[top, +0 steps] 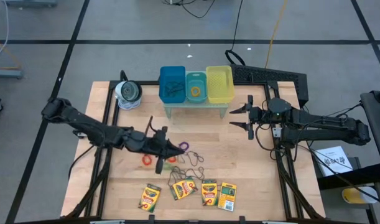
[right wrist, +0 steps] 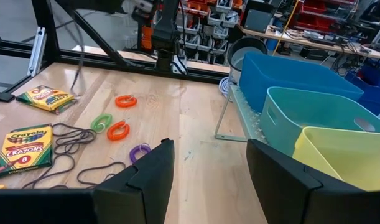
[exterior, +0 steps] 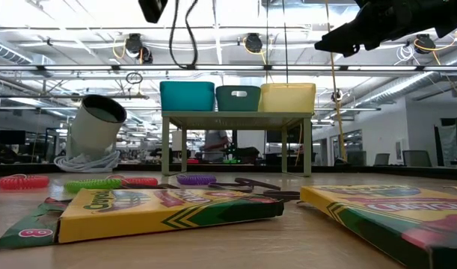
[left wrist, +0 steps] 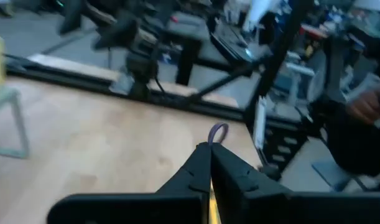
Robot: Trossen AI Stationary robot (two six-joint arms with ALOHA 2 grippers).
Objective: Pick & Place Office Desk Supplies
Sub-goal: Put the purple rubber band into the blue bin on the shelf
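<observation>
My left gripper (top: 177,149) (left wrist: 210,149) hangs over the table's middle, shut on a thin dark cord. A purple ring (right wrist: 139,151) (exterior: 196,179) lies flat on the wood with orange (right wrist: 118,130) and green (right wrist: 101,122) rings and thin brownish wiry loops (top: 190,163). Several yellow-and-green crayon boxes (top: 209,193) lie flat near the table's near edge. My right gripper (top: 249,118) (right wrist: 208,162) is open and hovers to the right of the bin stand, touching nothing. My left gripper pinches the cord between the free ends of its two shut fingers. The fingers point about level toward the table's right side. The cord's loop stands out beyond the fingertips, lifted clear of the table.
Blue (top: 172,84), teal (top: 196,87) and yellow (top: 219,84) bins sit side by side on a small stand at the table's far edge. A round silvery-white open container stands to their left. Bare wood lies between the stand and the rings.
</observation>
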